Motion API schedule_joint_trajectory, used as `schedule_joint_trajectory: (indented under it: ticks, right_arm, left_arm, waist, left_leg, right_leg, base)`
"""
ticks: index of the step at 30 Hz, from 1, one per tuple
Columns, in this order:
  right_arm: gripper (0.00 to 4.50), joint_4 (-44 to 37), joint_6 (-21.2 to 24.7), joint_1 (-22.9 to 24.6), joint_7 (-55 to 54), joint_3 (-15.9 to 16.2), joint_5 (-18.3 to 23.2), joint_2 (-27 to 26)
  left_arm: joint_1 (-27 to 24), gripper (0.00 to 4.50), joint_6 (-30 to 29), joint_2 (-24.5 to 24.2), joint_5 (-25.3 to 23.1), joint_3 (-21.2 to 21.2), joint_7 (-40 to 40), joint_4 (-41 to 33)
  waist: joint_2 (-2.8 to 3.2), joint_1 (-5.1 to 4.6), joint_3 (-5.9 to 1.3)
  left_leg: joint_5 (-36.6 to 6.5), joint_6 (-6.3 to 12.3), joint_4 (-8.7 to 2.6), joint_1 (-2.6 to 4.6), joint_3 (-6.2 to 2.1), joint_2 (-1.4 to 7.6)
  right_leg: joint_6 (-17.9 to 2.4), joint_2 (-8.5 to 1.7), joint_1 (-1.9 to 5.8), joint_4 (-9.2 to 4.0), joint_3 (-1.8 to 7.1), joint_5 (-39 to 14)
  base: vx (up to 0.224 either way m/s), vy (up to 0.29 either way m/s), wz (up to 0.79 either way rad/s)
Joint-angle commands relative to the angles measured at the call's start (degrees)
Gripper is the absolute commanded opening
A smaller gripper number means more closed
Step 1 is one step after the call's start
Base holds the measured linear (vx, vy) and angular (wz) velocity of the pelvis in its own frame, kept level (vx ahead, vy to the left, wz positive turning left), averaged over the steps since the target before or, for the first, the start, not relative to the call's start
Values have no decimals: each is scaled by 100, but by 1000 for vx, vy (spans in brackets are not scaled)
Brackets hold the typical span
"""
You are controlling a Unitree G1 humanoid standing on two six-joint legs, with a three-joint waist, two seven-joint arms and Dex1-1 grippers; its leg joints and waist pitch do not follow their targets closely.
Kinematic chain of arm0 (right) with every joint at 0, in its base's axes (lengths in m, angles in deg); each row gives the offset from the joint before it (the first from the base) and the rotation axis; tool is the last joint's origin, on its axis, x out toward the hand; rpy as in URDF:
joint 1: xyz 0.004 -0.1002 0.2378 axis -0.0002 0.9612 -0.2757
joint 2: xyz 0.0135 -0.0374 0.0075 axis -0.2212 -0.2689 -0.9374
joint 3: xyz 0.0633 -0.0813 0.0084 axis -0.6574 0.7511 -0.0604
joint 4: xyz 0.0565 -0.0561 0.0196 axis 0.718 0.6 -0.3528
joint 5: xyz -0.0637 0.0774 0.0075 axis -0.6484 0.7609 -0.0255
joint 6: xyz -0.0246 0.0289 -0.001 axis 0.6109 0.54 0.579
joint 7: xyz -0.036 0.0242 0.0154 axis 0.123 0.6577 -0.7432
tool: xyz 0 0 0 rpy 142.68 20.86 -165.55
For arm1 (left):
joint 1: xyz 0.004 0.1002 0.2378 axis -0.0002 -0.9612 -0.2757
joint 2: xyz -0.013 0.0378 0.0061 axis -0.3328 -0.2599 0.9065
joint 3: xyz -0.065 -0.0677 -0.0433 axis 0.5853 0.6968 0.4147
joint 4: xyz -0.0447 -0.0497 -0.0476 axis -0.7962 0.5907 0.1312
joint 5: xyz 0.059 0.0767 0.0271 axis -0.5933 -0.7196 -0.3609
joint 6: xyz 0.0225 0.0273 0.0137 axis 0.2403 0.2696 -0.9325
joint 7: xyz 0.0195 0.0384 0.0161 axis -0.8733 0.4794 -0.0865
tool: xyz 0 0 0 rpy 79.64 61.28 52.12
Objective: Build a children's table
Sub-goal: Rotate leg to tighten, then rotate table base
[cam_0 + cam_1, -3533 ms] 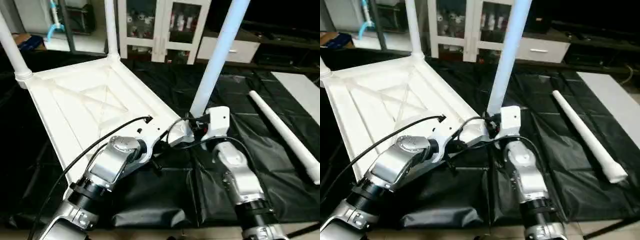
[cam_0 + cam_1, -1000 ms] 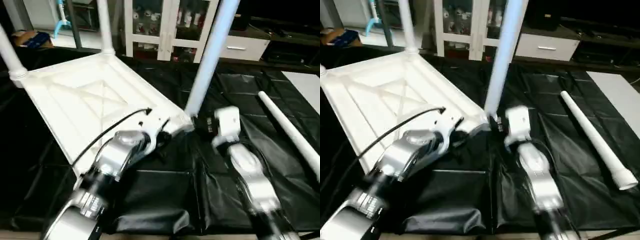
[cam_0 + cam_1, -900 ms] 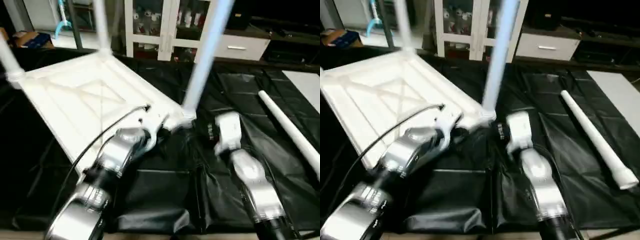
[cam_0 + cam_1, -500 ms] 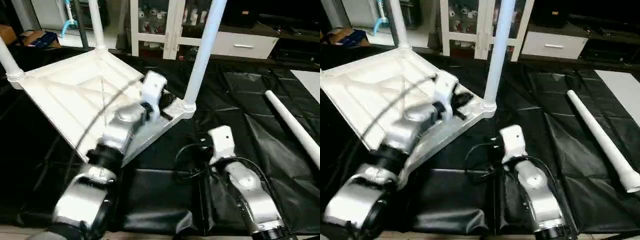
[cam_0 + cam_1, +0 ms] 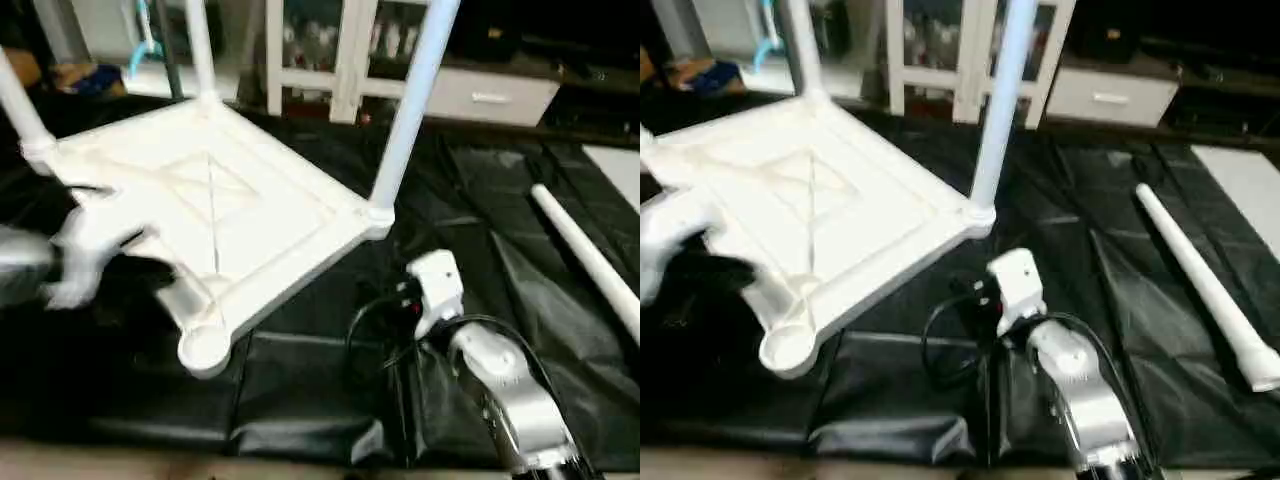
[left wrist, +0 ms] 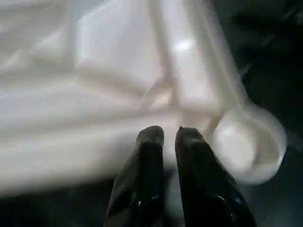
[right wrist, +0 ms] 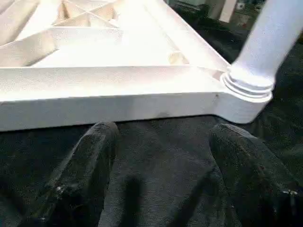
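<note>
Standing legs (image 5: 410, 95) number three, one loose leg (image 5: 590, 262); left claw (image 6: 169, 137) nearly together, right claw (image 7: 163, 142) apart.

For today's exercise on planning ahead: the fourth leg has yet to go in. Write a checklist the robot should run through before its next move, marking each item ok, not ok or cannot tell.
1. Three legs stand in corner sockets of the table top, including the near leg: ok.
2. The empty socket at the near corner is uncovered: ok.
3. The loose leg lies alone on the black sheet, free to pick up: ok.
4. Right end effector open and holding nothing: ok.
5. Left end effector clear of the top: cannot tell; its nearly closed fingers sit close to the rim by the empty socket.
6. Near leg screwed fully home: cannot tell.
</note>
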Motion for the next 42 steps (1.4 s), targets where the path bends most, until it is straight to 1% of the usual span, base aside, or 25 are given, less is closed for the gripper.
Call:
schedule_joint_trajectory:
  ticks: [1,3,4,5,6,7,8,10,11,13,14,15,16,17,20,22,24,25,26,31,34,35,37,40,42]
  right_arm:
    - [339,-67,47,-38,72,26,50,42]
    - [339,-25,34,-64,112,62,34,43]
    - [339,16,10,-100,145,96,12,44]
    - [339,27,-1,-114,154,107,3,45]
    - [339,39,-16,-132,167,121,-7,48]
    - [339,70,-36,-176,176,126,-37,66]
    - [339,80,-35,-187,171,116,-40,69]
    - [339,87,-36,-199,167,87,-48,70]
    - [339,83,-41,-204,163,64,-52,71]
    - [339,61,-41,-201,153,20,-56,65]
    - [339,48,-40,-192,148,6,-55,65]
    - [339,28,-39,-178,143,-9,-51,68]
    - [339,9,-40,-160,140,-15,-53,72]
    - [339,4,-45,-150,136,-12,-59,81]
    - [339,-19,-53,-110,120,-20,-68,106]
    - [339,-32,-60,-91,118,-24,-84,126]
    - [339,-39,-76,-78,125,-36,-108,147]
    - [339,-36,-78,-84,124,-43,-120,143]
    - [339,-36,-78,-86,124,-44,-123,142]
    - [339,-5,-92,-95,114,-58,-145,142]
    - [339,-8,-87,-99,92,-55,-154,134]
    - [339,-25,-78,-95,61,-69,-156,122]
    - [339,-41,-70,-96,33,-92,-149,109]
    - [339,-93,-31,-88,4,-143,-117,99]
    - [339,-127,2,-84,-51,-195,-115,95]
  left_arm:
    - [-295,67,-317,-171,-190,57,79,-164]
    - [-505,67,-395,-320,-299,-353,-113,-273]
    - [-550,67,-380,-245,-382,-768,-339,-317]
    - [-529,67,-370,-148,-409,-896,-438,-312]
    - [-506,67,-368,-25,-411,-1029,-559,-330]
    - [-373,67,-307,319,-470,-1319,-795,-267]
    - [-320,67,-300,406,-536,-1451,-864,-240]
    - [-268,67,-273,589,-708,-1692,-929,-203]
    - [-237,67,-205,733,-858,-1856,-960,-170]
    - [-191,67,-45,957,-1109,-1981,-1014,-147]
    - [-139,67,-39,1108,-1092,-1952,-1065,-167]
    - [-45,67,-62,1337,-1013,-1895,-1151,-211]
    - [25,67,-88,1498,-922,-1852,-1222,-261]
    - [73,67,-121,1568,-824,-1846,-1274,-301]
    - [221,67,-179,1760,-485,-1888,-1287,-513]
    - [267,67,-188,1827,-352,-1962,-1204,-647]
    - [277,67,-171,1913,-401,-2033,-1021,-764]
    - [286,67,-140,1952,-461,-2053,-940,-791]
    - [288,67,-133,1961,-476,-2058,-920,-797]
    - [492,67,40,2447,-553,-2259,-1106,-667]
    - [630,67,189,2782,-566,-2564,-1346,-533]
    - [726,67,308,3098,-589,-2744,-1525,-412]
    - [822,67,435,3368,-650,-2884,-1669,-287]
    - [911,67,574,3850,-768,-2975,-1826,-107]
    - [917,67,592,4006,-774,-3028,-1846,-82]
  waist:
    - [146,-49,-222]
    - [148,-24,-240]
    - [-3,-33,-223]
    - [49,-4,-228]
    - [71,14,-247]
    - [98,12,-260]
    - [92,15,-260]
    - [73,25,-295]
    - [44,16,-286]
    - [6,23,-294]
    - [32,20,-295]
    - [22,17,-299]
    - [62,41,-302]
    - [35,53,-301]
    - [63,73,-316]
    - [40,71,-323]
    - [26,54,-324]
    - [82,50,-325]
    - [46,29,-332]
    - [52,29,-351]
    - [54,19,-352]
    - [124,27,-356]
    - [80,38,-357]
    - [92,27,-370]
    - [69,14,-373]
  left_leg:
    - [-2150,-228,-543,57,-15,75]
    - [-2206,-222,-526,126,-3,79]
    - [-2230,-183,-546,83,6,84]
    - [-2234,-200,-556,88,-17,86]
    - [-2208,-214,-543,110,-9,79]
    - [-2114,-256,-543,129,-1,86]
    - [-2073,-276,-541,121,3,85]
    - [-1839,-311,-527,73,5,62]
    - [-1866,-283,-511,53,11,46]
    - [-1898,-263,-497,52,4,47]
    - [-1886,-265,-493,40,-3,43]
    - [-1891,-266,-490,41,3,43]
    - [-1916,-271,-476,77,2,47]
    - [-1932,-236,-467,87,16,41]
    - [-1845,-270,-483,41,-9,45]
    - [-1797,-262,-485,22,-12,42]
    - [-1742,-246,-479,12,-8,38]
    - [-1688,-255,-479,20,-12,39]
    - [-1643,-241,-470,7,-1,36]
    - [-1341,-192,-445,1,12,36]
    - [-1318,-179,-440,-7,15,33]
    - [-1298,-191,-439,4,9,36]
    - [-1367,-150,-424,25,31,36]
    - [-1227,-145,-419,-37,16,33]
    - [-1195,-105,-405,-41,26,30]
  right_leg:
    - [-589,-152,196,-425,190,-2553]
    - [-610,-141,137,-432,211,-2457]
    - [-645,-123,141,-428,215,-2389]
    - [-631,-135,155,-404,223,-2428]
    - [-635,-142,145,-406,230,-2391]
    - [-695,-133,133,-397,232,-2169]
    - [-723,-127,140,-391,228,-2044]
    - [-748,-126,210,-353,226,-1702]
    - [-715,-128,217,-357,238,-1771]
    - [-611,-144,230,-394,245,-2069]
    - [-590,-148,235,-392,253,-2163]
    - [-585,-142,231,-402,251,-2195]
    - [-596,-135,202,-404,250,-2209]
    - [-621,-121,184,-416,247,-2199]
    - [-689,-111,227,-377,233,-1935]
    - [-717,-105,255,-356,226,-1817]
    - [-715,-103,266,-352,228,-1783]
    - [-712,-106,267,-346,231,-1733]
    - [-716,-100,275,-353,232,-1679]
    - [-851,-100,304,-310,234,-1264]
    - [-863,-94,320,-306,233,-1215]
    - [-878,-97,322,-297,236,-1175]
    - [-882,-89,305,-337,233,-1218]
    - [-861,-103,355,-320,235,-1144]
    - [-818,-102,355,-342,233,-1198]
  base:
    - [0,0,0]
    - [0,0,0]
    - [0,0,0]
    - [0,0,0]
    - [0,0,0]
    - [0,0,0]
    - [0,0,0]
    - [0,0,0]
    - [0,0,0]
    - [0,0,0]
    - [0,0,0]
    - [0,0,0]
    - [0,0,0]
    - [0,0,0]
    - [0,0,0]
    - [0,0,0]
    - [0,0,0]
    - [0,0,0]
    - [0,0,0]
    - [0,0,0]
    - [0,0,0]
    - [0,0,0]
    - [0,0,0]
    - [0,0,0]
    - [0,0,0]
